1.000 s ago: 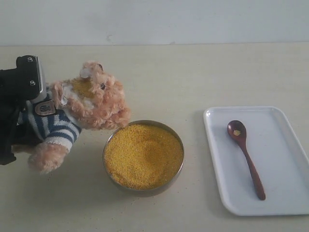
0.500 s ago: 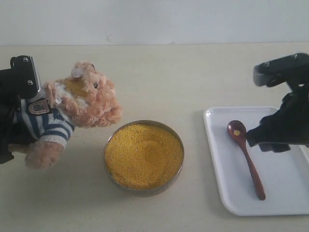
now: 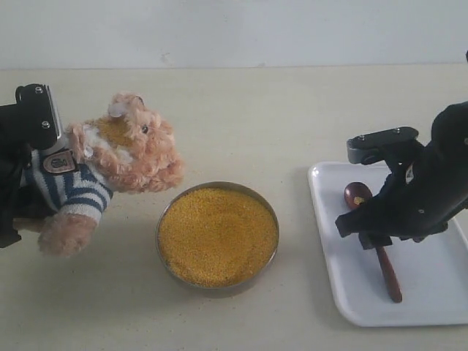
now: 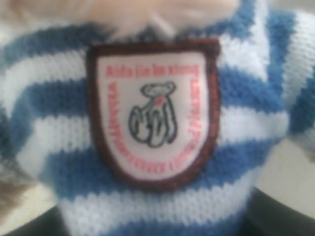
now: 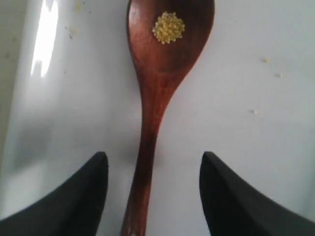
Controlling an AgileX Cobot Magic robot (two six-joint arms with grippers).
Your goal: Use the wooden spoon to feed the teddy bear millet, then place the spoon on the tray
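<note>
The teddy bear (image 3: 124, 153) leans forward beside the far-left rim of the metal bowl (image 3: 219, 185), which is full of yellow millet (image 3: 217, 234). My left gripper (image 3: 29, 194) is shut on the bear's body from behind. Its striped shirt and badge (image 4: 152, 113) fill the left wrist view. The wooden spoon (image 3: 389, 278) lies on the white tray (image 3: 431, 300) with a few millet grains (image 5: 169, 27) in its bowl. My right gripper (image 3: 373, 238) is open just above the tray, one finger on each side of the spoon's handle (image 5: 147, 147), not touching it.
The bowl stands between the bear and the tray on a beige tabletop (image 3: 292, 117). A pale wall runs along the far edge. A few stray grains (image 5: 266, 60) lie on the tray.
My right arm has come in from the right and dropped over the tray to straddle the spoon handle. The bear shifted slightly left a second ago and has stayed still since.
</note>
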